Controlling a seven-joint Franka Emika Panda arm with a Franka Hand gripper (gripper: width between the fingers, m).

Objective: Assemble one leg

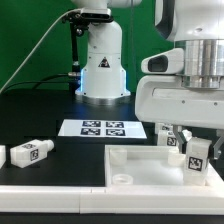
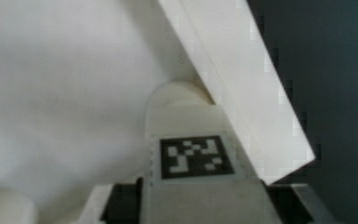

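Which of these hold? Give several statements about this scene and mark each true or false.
1. The end effector grips a leg. True.
2. The marker board lies on top of the large white square piece. False: it lies on the black table, beside that piece.
3. A loose leg lies on the table at the exterior view's left. True.
4. The gripped leg bears no tag. False: the wrist view shows a black-and-white tag on it.

Flat white marker board (image 1: 101, 128) printed with four black tags lies mid-frame on the black table (image 1: 50, 120), large flat white square piece (image 1: 140, 165) with a round recess fills the lower right, green backdrop (image 1: 25, 40) upper left.
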